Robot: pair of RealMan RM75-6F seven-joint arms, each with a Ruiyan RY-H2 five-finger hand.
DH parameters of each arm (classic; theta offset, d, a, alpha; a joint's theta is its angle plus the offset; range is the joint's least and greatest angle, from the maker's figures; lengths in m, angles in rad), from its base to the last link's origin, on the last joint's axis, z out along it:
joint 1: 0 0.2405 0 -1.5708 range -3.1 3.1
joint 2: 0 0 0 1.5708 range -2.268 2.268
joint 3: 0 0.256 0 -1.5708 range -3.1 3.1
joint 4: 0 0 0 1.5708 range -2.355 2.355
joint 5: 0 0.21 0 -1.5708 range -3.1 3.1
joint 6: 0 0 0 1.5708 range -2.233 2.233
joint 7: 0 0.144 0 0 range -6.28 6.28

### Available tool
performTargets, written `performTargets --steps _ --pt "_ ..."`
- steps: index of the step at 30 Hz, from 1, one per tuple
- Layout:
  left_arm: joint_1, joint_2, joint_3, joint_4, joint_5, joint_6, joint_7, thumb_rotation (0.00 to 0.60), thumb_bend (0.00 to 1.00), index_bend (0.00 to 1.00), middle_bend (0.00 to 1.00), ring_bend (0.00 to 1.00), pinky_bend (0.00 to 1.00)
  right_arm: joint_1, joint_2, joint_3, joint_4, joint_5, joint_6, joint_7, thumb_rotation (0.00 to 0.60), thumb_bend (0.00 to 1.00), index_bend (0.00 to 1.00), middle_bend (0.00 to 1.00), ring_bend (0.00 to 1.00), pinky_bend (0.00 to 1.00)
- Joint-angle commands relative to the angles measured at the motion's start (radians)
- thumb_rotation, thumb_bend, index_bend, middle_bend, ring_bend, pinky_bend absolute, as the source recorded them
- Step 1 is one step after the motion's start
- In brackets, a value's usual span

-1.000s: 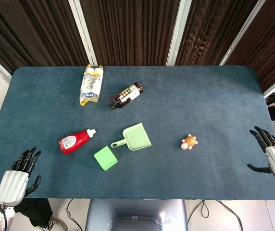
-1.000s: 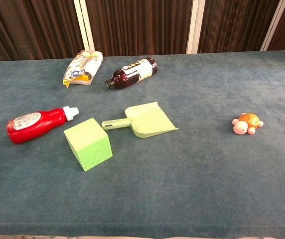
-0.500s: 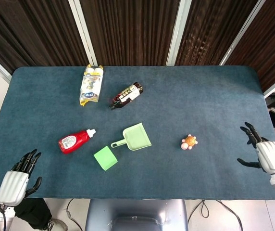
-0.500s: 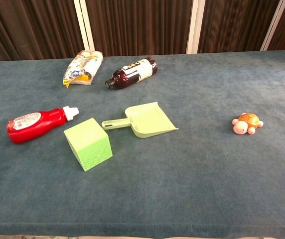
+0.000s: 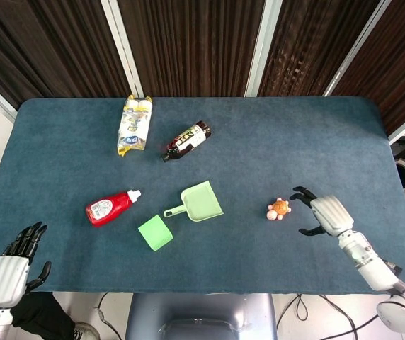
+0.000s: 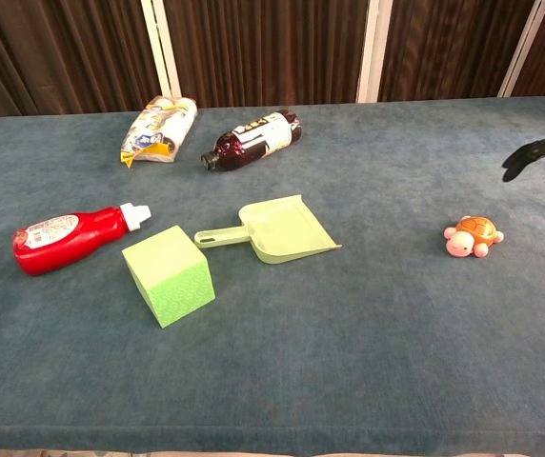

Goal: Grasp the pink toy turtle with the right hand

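Observation:
The pink toy turtle (image 5: 279, 209) (image 6: 473, 237) with an orange shell lies on the blue table, right of centre. My right hand (image 5: 318, 213) hovers just to its right, fingers spread toward it, holding nothing. In the chest view only the dark fingertips (image 6: 537, 153) of that hand show at the right edge, above and beside the turtle. My left hand (image 5: 13, 263) hangs off the table's front left corner, fingers apart and empty.
A green dustpan (image 5: 198, 202), a green cube (image 5: 155, 232) and a red sauce bottle (image 5: 109, 207) lie left of the turtle. Farther back are a dark bottle (image 5: 186, 140) and a yellow-white snack bag (image 5: 134, 125). The table's right edge (image 5: 394, 177) is close behind my right hand.
My right hand has swept in from the table's right edge toward the turtle and now sits close beside it. My left hand has shifted only slightly at the front left.

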State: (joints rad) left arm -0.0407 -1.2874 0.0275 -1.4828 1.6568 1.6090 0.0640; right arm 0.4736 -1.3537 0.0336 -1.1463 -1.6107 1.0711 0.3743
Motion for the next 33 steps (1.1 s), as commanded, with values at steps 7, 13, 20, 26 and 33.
performTargets --steps 7,13,20,26,33 --pt "0.005 0.003 -0.004 0.000 -0.011 0.000 -0.010 0.600 0.40 0.02 0.07 0.11 0.33 0.045 -0.056 0.020 0.010 0.064 -0.078 -0.081 0.600 0.10 0.44 0.30 0.81 0.86" --pt "0.000 0.002 -0.005 -0.007 -0.014 -0.014 0.000 0.600 0.40 0.03 0.08 0.11 0.33 0.077 -0.113 0.040 0.079 0.124 -0.149 -0.089 0.600 0.13 0.46 0.33 0.81 0.87" --pt "0.000 0.000 -0.006 -0.004 -0.022 -0.021 0.002 0.600 0.40 0.04 0.08 0.11 0.33 0.106 -0.183 0.037 0.173 0.126 -0.174 -0.033 0.600 0.15 0.49 0.34 0.81 0.87" --pt "0.004 -0.001 -0.005 -0.001 -0.021 -0.015 -0.003 0.600 0.40 0.04 0.08 0.11 0.33 0.116 -0.229 0.024 0.243 0.108 -0.160 0.001 0.600 0.23 0.54 0.38 0.82 0.88" --pt "0.007 -0.004 -0.006 0.005 -0.025 -0.014 -0.011 0.600 0.40 0.05 0.08 0.11 0.33 0.114 -0.255 0.006 0.294 0.096 -0.144 -0.001 0.600 0.62 0.70 0.49 0.85 0.91"
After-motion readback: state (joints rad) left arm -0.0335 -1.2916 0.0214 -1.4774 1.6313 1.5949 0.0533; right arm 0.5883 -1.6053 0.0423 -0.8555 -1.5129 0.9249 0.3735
